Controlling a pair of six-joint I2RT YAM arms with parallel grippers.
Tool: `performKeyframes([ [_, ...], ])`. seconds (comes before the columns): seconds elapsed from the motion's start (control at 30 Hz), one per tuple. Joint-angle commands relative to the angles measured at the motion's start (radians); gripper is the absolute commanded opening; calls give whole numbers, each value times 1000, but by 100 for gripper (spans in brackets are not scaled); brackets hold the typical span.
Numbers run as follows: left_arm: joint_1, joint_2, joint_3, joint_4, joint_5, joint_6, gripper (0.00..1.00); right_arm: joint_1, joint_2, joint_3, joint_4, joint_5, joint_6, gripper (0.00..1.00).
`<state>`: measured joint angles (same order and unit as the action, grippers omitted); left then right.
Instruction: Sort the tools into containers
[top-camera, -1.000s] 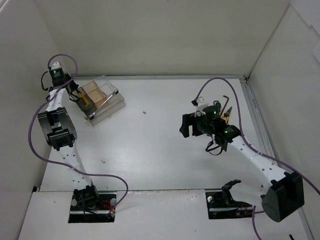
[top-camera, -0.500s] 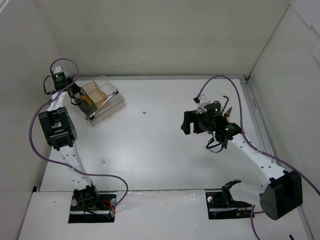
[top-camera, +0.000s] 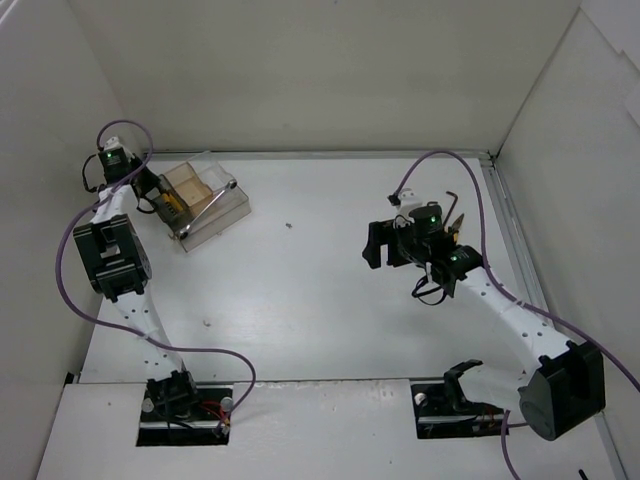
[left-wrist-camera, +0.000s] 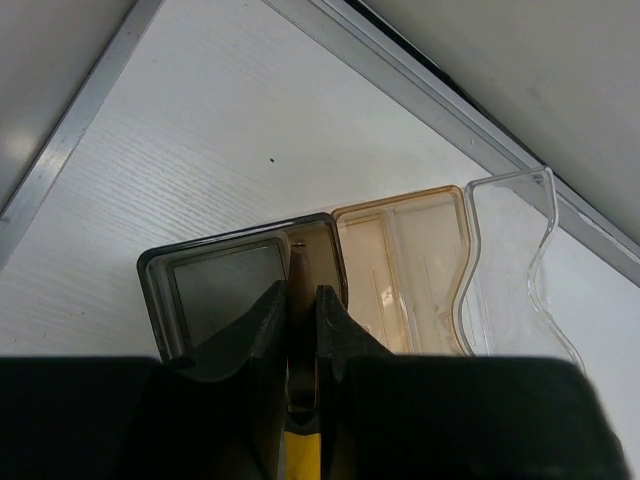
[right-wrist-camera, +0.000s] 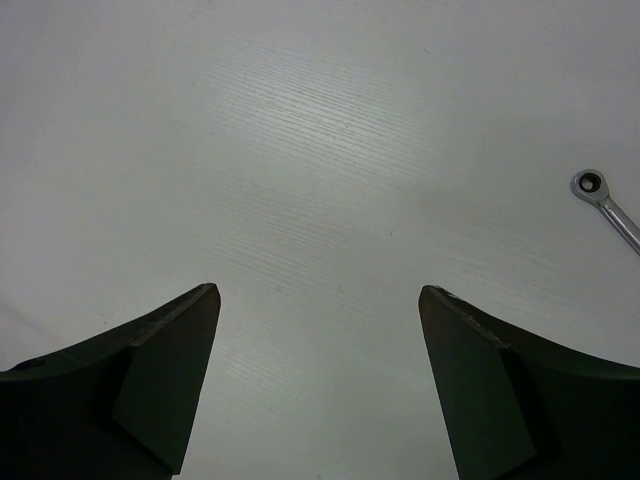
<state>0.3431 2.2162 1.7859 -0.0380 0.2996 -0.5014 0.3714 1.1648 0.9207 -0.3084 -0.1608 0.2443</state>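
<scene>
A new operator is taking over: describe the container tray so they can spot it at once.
Look to the far left of the white table, where the left gripper holds a yellow-handled tool. The clear plastic rectangular organiser tray sits askew below it. It is the only box there, with grey, tan and clear compartments side by side.

No legible text or markings

The white surface (top-camera: 300, 300) carries a clear divided tray (top-camera: 232, 208) at its far left, a dark hex key (top-camera: 454, 205) far right, and a silver wrench (right-wrist-camera: 608, 208) lying flat.
</scene>
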Motion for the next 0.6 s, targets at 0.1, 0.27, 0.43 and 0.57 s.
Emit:
performKeyframes([
  [0.1, 7, -66, 44, -19, 56, 12, 20, -6, -50, 40, 42, 43, 18, 79],
  [0.27, 7, -98, 23, -28, 70, 14, 56, -9, -60, 44, 42, 87, 39, 79],
  [0.43, 7, -176, 10, -65, 46, 35, 80, -28, -71, 52, 40, 194, 96, 79],
  [0.57, 7, -289, -20, -120, 6, 50, 86, -63, -50, 81, 38, 306, 128, 78],
])
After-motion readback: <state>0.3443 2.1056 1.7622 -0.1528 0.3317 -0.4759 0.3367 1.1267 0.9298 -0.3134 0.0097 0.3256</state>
